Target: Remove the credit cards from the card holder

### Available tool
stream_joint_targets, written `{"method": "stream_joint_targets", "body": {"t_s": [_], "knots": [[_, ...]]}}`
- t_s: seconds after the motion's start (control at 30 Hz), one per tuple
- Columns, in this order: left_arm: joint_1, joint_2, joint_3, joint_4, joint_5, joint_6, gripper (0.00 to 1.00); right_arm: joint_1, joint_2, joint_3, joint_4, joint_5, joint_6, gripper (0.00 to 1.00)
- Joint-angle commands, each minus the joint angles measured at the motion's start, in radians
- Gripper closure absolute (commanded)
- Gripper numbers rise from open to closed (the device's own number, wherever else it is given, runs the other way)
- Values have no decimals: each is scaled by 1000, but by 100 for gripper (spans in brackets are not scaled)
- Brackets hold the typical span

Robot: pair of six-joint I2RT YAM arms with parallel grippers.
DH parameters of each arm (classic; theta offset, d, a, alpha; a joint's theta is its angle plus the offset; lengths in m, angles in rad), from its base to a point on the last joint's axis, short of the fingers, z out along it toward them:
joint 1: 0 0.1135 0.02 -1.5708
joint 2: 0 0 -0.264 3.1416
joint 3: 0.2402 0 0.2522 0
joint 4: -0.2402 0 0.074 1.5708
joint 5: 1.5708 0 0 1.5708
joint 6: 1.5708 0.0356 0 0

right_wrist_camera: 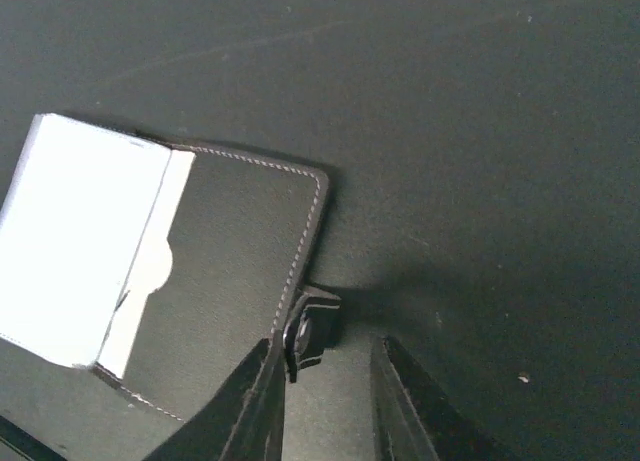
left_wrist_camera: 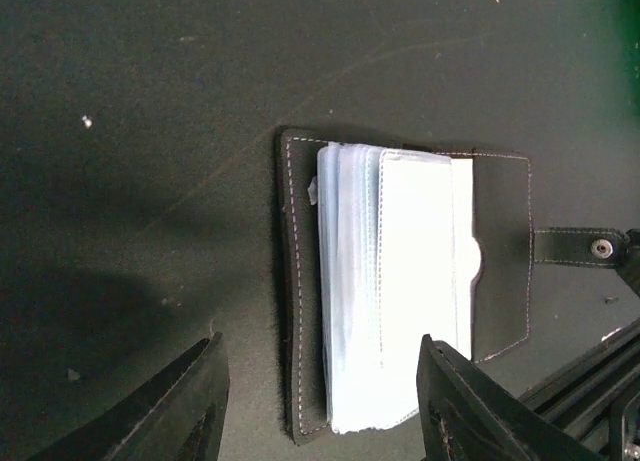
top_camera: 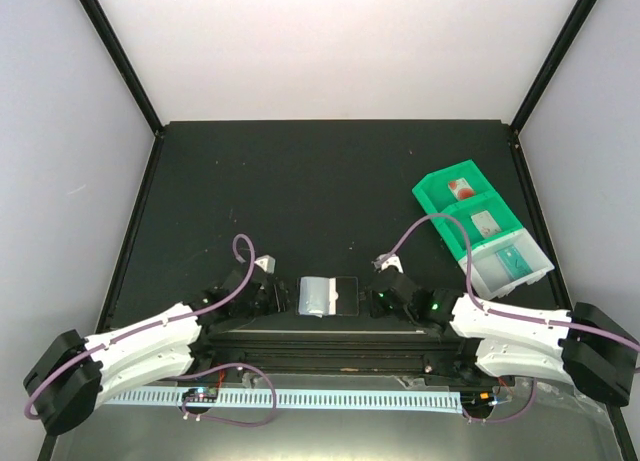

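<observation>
Black matte table [top_camera: 300, 171], walled in by plain white panels; inventory from my two arms at its near edge.

1. Small square black stitched-leather card holder [top_camera: 328, 295]: lies open and flat on the table, near my bases, between my two grippers.
2. Stack of clear plastic sleeves [left_wrist_camera: 400, 281] inside it: glare whites them out, so I cannot tell whether any card is inside.
3. Black snap tab [right_wrist_camera: 305, 331]: sticks out from the holder's right edge.
4. Left gripper [left_wrist_camera: 325, 411]: jaws well apart, tips low just left of the holder, clamped on nothing.
5. Right gripper [right_wrist_camera: 325, 401]: jaws narrowly apart, the tab just at the tip of one finger, no squeeze visible.
6. Green plastic compartment tray with a pale end bin [top_camera: 440, 178]: far right, well apart from the holder.
7. Credit cards, one per compartment: pale card with a red mark [top_camera: 462, 189], second pale card [top_camera: 485, 222], teal card [top_camera: 513, 262].

Progress, my judgement: three cards are out and sorted, so most of the work looks done. What is left is checking the sleeves for others.

Obstacles: the table between holder and tray is bare. My right arm's purple cable [top_camera: 452, 243] loops across the tray in the overhead view and could snag a drop-off.
</observation>
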State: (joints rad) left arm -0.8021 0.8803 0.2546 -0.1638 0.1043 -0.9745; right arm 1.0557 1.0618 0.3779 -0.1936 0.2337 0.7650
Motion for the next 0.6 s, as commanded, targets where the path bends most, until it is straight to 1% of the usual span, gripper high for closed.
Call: {"method": "stream_joint_targets", "body": {"t_s": [0.0, 0.03, 0.1, 0.2, 0.27, 0.4, 0.57], "knots": [[13, -61, -47, 84, 27, -44, 46, 2, -36, 107, -124, 16, 11, 70], [16, -81, -58, 99, 27, -50, 45, 3, -52, 122, -137, -2, 9, 67], [31, -114, -77, 120, 38, -59, 44, 3, -86, 143, -141, -47, 10, 66], [64, -155, -109, 136, 75, -79, 43, 3, -129, 146, -75, -140, 11, 63], [83, -178, -125, 146, 100, -85, 43, 3, -123, 145, -19, -187, 19, 63], [115, -194, -140, 152, 146, -82, 43, 4, -32, 173, 50, -247, 23, 64], [143, -174, -165, 239, 236, -73, 43, 4, 133, 217, 83, -296, 5, 67]]}}
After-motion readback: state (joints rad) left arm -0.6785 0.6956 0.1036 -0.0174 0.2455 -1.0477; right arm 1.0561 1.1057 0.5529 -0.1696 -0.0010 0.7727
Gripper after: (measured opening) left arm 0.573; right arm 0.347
